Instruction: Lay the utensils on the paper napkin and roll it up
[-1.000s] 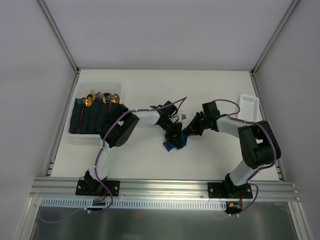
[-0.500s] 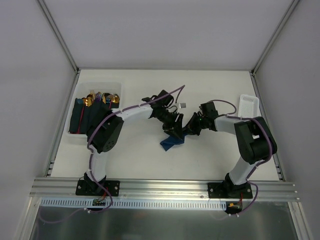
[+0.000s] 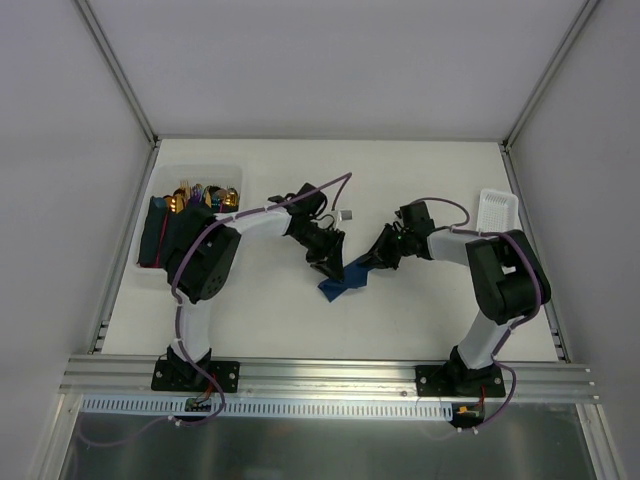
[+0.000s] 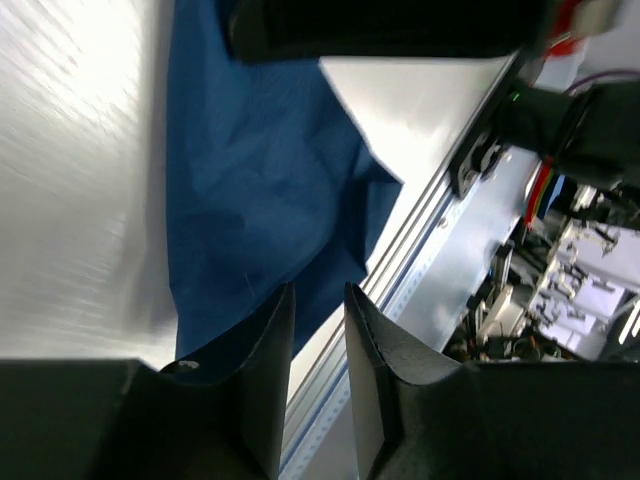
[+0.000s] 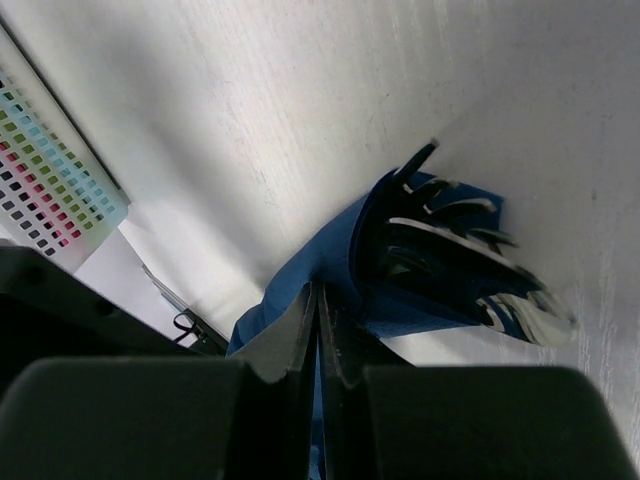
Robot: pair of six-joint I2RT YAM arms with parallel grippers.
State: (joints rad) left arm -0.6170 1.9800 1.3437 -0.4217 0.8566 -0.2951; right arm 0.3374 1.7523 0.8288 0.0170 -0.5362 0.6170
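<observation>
The paper napkin (image 3: 338, 287) lies crumpled on the table (image 3: 260, 315) between the two arms, loosely folded around the silver utensils (image 5: 455, 262), whose fork tines and spoon bowl poke out of one end. The right arm's fingers (image 5: 290, 340) are pressed together, pinching a fold of the napkin's edge. The left arm's fingers (image 4: 262, 385) stand a narrow gap apart just over the napkin, gripping nothing. A bin (image 3: 190, 172) of dark blue rolls (image 3: 185, 238) sits far left, a white basket (image 3: 497, 215) far right
</observation>
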